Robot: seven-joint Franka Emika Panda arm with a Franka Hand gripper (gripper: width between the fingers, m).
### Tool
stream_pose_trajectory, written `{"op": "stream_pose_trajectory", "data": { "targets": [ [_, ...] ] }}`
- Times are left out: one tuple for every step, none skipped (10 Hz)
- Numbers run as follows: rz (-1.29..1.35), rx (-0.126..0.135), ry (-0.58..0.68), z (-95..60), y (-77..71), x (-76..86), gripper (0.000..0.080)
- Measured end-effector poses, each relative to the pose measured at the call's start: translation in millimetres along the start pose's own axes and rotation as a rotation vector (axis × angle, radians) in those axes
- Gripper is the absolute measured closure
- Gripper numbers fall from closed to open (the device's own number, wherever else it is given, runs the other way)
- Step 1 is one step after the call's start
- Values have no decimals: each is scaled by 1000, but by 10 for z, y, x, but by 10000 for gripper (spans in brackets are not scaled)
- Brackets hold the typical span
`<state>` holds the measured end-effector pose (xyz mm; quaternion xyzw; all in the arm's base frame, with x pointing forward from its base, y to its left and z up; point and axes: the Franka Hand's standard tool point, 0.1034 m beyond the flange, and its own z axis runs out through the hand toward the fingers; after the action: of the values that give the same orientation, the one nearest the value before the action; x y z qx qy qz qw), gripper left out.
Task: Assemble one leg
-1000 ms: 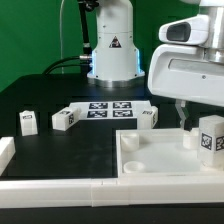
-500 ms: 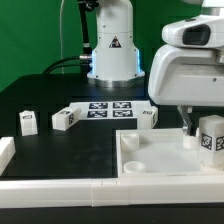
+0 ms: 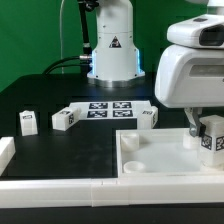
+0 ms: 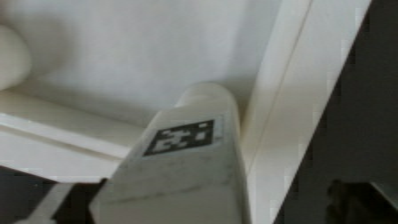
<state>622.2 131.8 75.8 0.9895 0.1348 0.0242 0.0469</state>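
My gripper (image 3: 203,138) is closing around a leg (image 3: 213,137), a small white block with a black-and-white tag, which stands upright at the far right corner of the large white square tray-like piece (image 3: 150,160). In the wrist view the leg (image 4: 178,160) is between my dark fingertips (image 4: 361,200), with the tray piece's rim (image 4: 285,90) beside it. Three more legs lie on the black table: one at the exterior view's left (image 3: 27,122), one beside it (image 3: 65,119), one right of the marker board (image 3: 148,117).
The marker board (image 3: 105,107) lies flat at the table's middle back. The robot base (image 3: 112,55) stands behind it. A long white rail (image 3: 60,186) runs along the front edge, and a white block (image 3: 5,150) sits at the far left.
The arm has shifted a little toward the exterior view's right. The legs have not moved.
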Motion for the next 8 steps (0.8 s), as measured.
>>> {"op": "stream_pose_trajectory", "data": {
  "targets": [
    [0, 0, 0, 1, 0, 0, 323],
    [1, 0, 0, 0, 7, 0, 460],
    [2, -1, 0, 1, 12, 0, 509],
    [2, -1, 0, 1, 12, 0, 509],
    [40, 0, 0, 2, 12, 0, 509],
    [40, 0, 0, 2, 13, 0, 509],
    [134, 2, 0, 1, 14, 1, 509],
    [287, -1, 7, 0, 11, 4, 509]
  ]
}}
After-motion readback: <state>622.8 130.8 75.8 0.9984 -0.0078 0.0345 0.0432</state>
